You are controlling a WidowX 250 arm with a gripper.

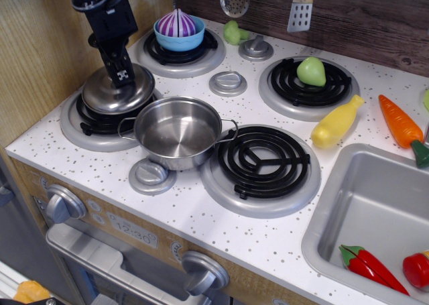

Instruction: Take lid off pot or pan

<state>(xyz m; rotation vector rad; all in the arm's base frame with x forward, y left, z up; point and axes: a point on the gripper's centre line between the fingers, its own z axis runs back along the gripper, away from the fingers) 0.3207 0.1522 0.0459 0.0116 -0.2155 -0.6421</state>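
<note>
The shiny domed steel lid sits low over the black coil of the front left burner, to the left of the pot; whether it rests on the coil I cannot tell. My black gripper comes down from above and is shut on the knob at the lid's centre. The small steel pot stands uncovered and empty between the two front burners, its wire loop handles pointing left and right. The lid's right edge is close to the pot's rim but apart from it.
A blue bowl with a purple onion sits on the back left burner. A green pear, a yellow squash and a carrot lie to the right. The sink holds a red pepper. A wooden wall rises at left.
</note>
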